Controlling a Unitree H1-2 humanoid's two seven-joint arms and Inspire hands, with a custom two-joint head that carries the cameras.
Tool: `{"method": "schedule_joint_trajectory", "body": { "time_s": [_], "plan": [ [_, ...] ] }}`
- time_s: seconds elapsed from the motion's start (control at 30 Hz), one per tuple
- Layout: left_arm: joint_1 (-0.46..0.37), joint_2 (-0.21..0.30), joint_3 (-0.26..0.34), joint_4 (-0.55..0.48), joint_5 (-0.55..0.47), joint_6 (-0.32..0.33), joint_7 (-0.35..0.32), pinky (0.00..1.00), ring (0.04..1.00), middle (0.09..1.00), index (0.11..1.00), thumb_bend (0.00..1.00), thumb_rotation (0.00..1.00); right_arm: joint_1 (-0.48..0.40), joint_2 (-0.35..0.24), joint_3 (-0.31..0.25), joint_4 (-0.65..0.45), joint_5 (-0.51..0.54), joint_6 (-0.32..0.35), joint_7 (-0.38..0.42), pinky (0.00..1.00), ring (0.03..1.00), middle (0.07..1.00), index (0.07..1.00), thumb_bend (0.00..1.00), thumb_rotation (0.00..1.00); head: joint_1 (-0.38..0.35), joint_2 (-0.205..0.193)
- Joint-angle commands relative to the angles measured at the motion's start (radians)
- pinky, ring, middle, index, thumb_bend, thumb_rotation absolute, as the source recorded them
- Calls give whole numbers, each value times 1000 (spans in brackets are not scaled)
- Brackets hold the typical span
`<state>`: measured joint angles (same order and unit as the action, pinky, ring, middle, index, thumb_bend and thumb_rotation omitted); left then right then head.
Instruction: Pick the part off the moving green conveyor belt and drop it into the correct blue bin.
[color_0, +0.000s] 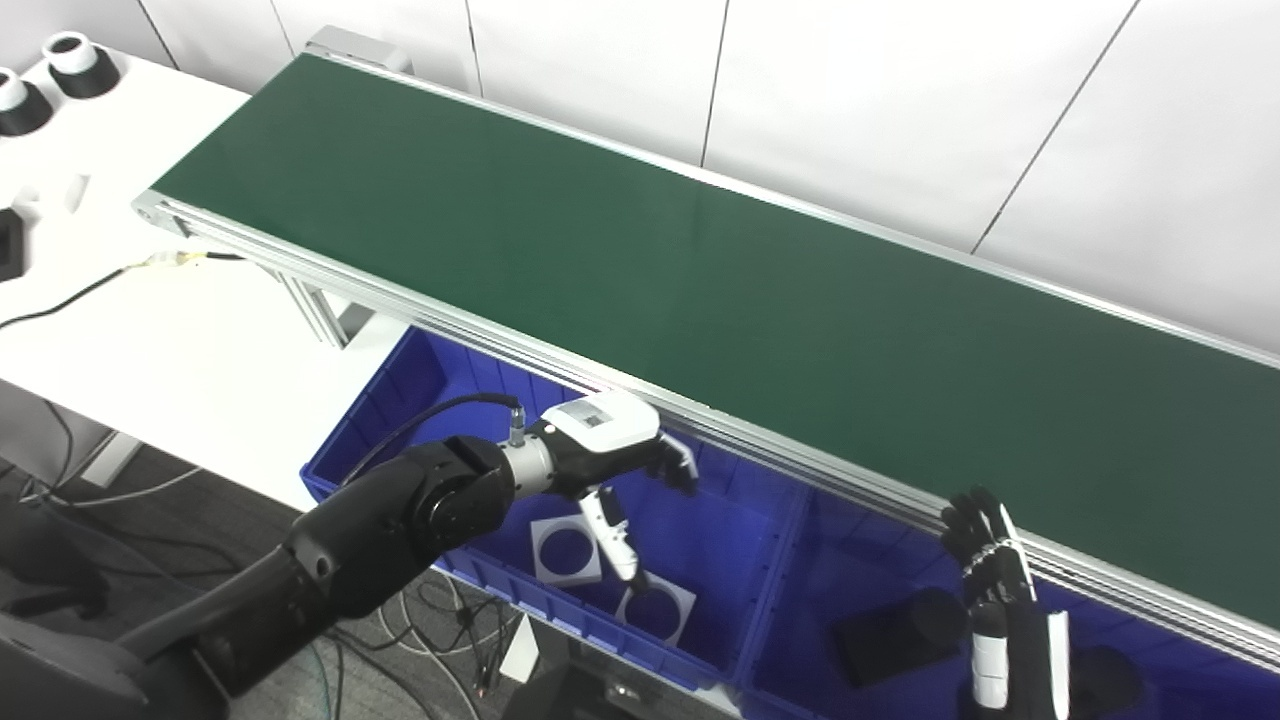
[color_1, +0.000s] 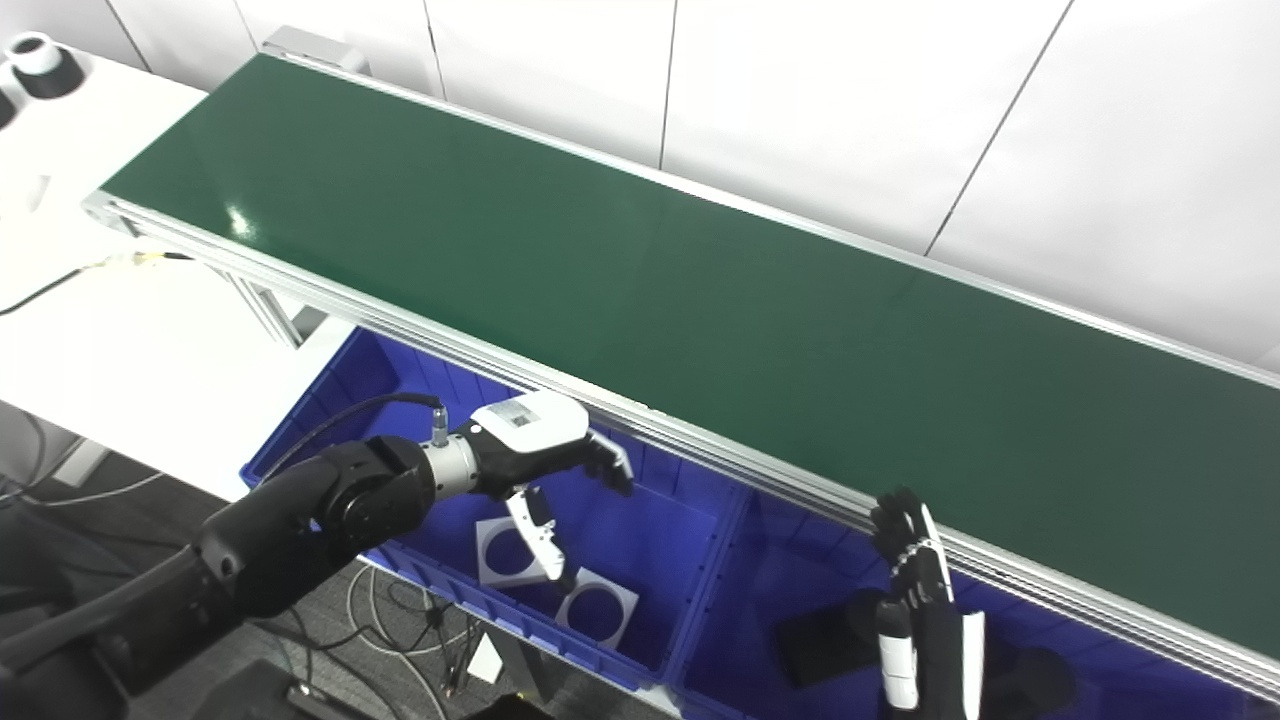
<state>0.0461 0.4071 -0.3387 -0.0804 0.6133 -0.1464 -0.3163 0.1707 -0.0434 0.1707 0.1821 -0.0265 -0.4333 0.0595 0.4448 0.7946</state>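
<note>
- The green conveyor belt (color_0: 700, 270) is running diagonally across the view, carrying no part anywhere along its visible length.
- Two blue bins are sitting below its near rail: the left bin (color_0: 400, 390) is holding two white square parts with dark round centres (color_0: 566, 549), the right bin (color_0: 800, 620) dark pieces.
- The left hand (color_0: 610, 440) is hovering over the left bin, fingers spread, holding nothing.
- The right hand (color_0: 1000, 590) is pointing upward, fingers loosely apart, empty.

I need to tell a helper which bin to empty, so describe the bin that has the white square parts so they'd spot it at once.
Find the long green conveyor belt. Two blue bins sit below its near edge; take the left bin, under the left hand. It alone holds white square plates with round holes; its neighbour holds dark parts.
</note>
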Motion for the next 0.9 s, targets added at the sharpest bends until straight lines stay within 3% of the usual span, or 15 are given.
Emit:
{"method": "schedule_joint_trajectory", "body": {
  "time_s": [0.0,0.2,0.3,0.4,0.53,0.63,0.73,0.87],
  "plan": [
    [17,-30,18,-61,-101,21,-12,544,657,694,680,1000,397,-10,2,-7,-19,9,-36,5,872,886,893,914,816,928,6,-1],
    [85,-125,36,-140,-260,77,-17,629,718,726,695,1000,417,-21,-7,-13,1,19,-36,18,879,889,892,918,816,932,12,-6],
    [128,-177,48,-163,-307,90,1,627,717,735,700,1000,488,-24,-3,-10,10,12,-37,17,870,886,893,917,802,933,-77,-9],
    [178,-233,67,-159,-388,35,37,631,718,728,688,1000,488,-23,6,1,16,-10,-37,2,869,891,892,913,807,933,-150,-11],
    [220,-277,102,-90,-445,-95,96,645,720,717,681,1000,523,-24,38,39,34,-45,-37,-38,852,879,886,904,827,913,-380,-25],
    [219,-282,124,-11,-453,-181,128,677,749,749,721,1000,591,-27,53,75,49,-82,-37,-81,858,876,883,897,850,915,-435,-35],
    [206,-280,141,73,-476,-262,141,715,776,770,739,995,583,-31,65,109,69,-108,-37,-120,868,882,887,895,853,918,-533,-61],
    [197,-291,151,169,-538,-302,129,756,806,797,783,987,555,-38,75,141,92,-119,-37,-159,890,892,892,890,851,918,-571,-79]
  ]
}}
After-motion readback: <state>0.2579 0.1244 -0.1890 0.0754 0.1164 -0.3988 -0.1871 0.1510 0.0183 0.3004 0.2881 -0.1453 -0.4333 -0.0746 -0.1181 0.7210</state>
